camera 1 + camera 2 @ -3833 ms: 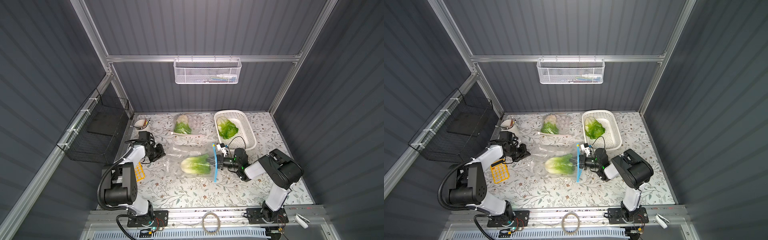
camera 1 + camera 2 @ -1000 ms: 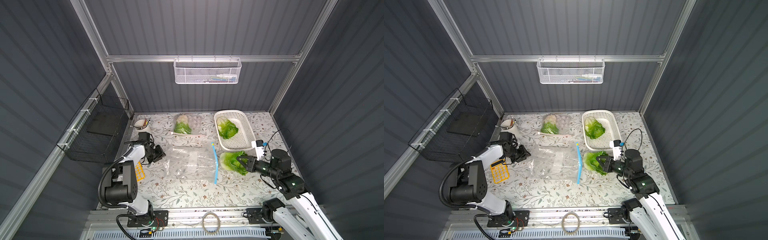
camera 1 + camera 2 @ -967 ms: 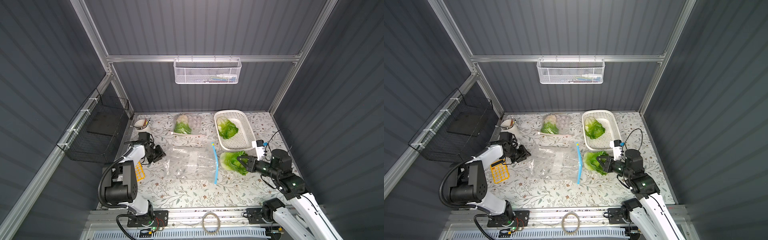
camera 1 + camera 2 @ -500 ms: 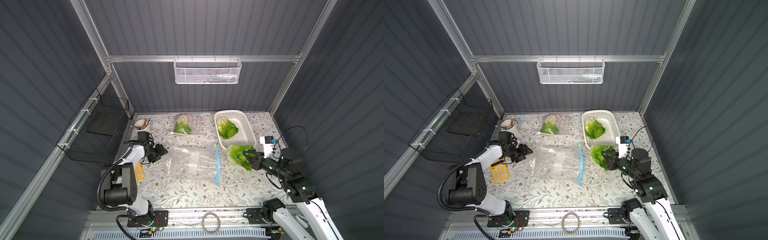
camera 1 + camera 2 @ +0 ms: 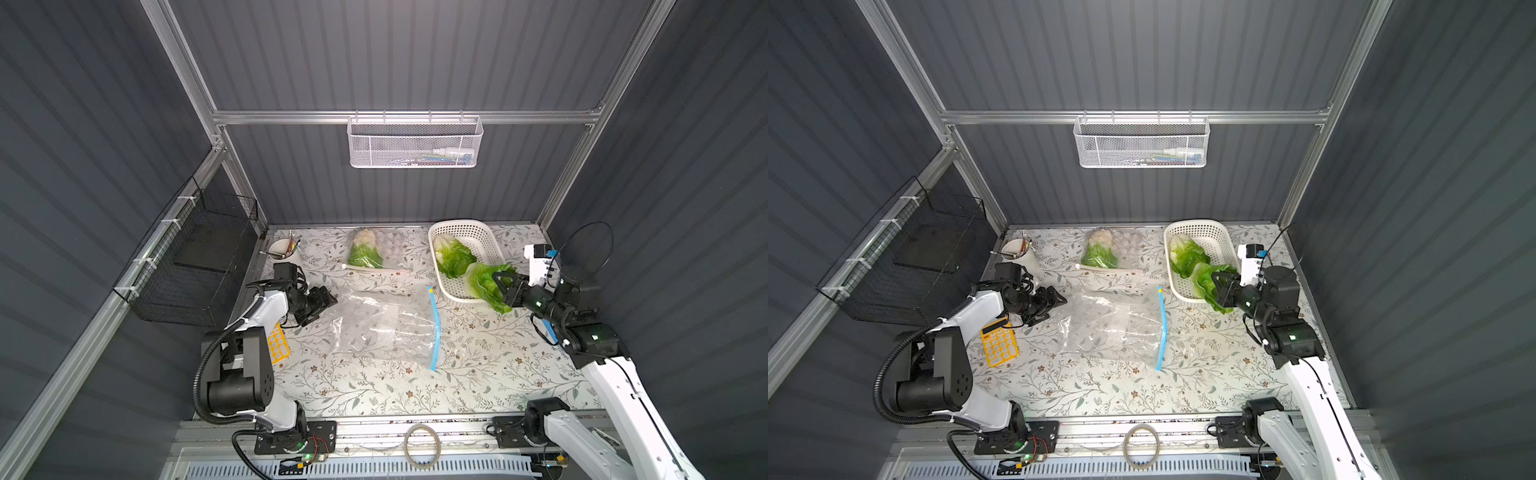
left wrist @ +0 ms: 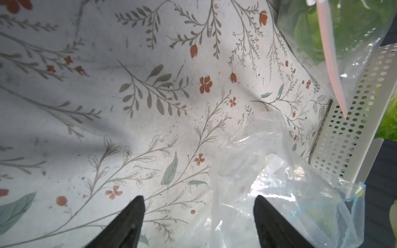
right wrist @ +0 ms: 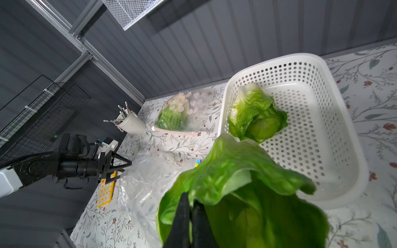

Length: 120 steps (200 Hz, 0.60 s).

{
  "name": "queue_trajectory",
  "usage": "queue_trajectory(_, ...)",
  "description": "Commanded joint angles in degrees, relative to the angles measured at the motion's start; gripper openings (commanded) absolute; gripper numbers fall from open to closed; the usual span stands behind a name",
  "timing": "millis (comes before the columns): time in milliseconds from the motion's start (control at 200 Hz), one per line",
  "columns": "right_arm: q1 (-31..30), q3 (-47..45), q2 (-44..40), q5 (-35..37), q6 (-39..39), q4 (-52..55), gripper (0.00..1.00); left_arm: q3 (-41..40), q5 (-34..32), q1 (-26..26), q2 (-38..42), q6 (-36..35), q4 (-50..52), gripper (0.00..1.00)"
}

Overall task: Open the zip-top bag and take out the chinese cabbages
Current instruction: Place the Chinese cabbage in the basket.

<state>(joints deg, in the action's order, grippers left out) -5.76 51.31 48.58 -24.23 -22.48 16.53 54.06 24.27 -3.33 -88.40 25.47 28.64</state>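
Observation:
The clear zip-top bag [image 5: 386,328] with a blue zip strip [image 5: 434,328] lies flat mid-table, nothing green in it. My left gripper [image 5: 326,299] [image 6: 198,197] stands open at its left edge, with loose plastic [image 6: 268,193] between its spread fingers. My right gripper [image 7: 191,200] [image 5: 500,282] is shut on a leaf of one chinese cabbage [image 7: 236,171] [image 5: 1204,282], which hangs over the front rim of the white basket [image 5: 461,226]. Another cabbage [image 5: 453,255] [image 7: 255,116] lies inside the basket. A further cabbage [image 5: 363,253] sits in a second bag at the back.
The second bag [image 5: 1129,249] has a pink zip and is printed with pale round dots. A cup of tools [image 5: 282,249] stands at the back left. A yellow calculator [image 5: 998,340] lies by the left arm. A black wire basket [image 5: 199,270] hangs on the left wall.
My right gripper has carried the cabbage up and back from beside the bag's mouth to the basket's front rim. My left gripper has opened and let go of the bag.

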Motion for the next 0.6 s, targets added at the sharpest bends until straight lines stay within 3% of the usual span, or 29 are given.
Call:
queue_trajectory(0,3.4,4.0,4.1,-3.0,1.7,-6.9,0.0,0.4,1.5,-0.5,1.6,-0.4,0.1,0.81)
queue_trajectory(290,10.2,12.6,20.1,-6.9,1.4,-12.7,0.0,0.1,2.1,-0.7,1.5,-0.3,-0.3,0.81)
queue_trajectory(595,13.0,19.9,35.9,-11.0,-3.8,-20.5,0.0,0.4,3.0,-0.7,1.0,-0.8,-0.6,0.81)
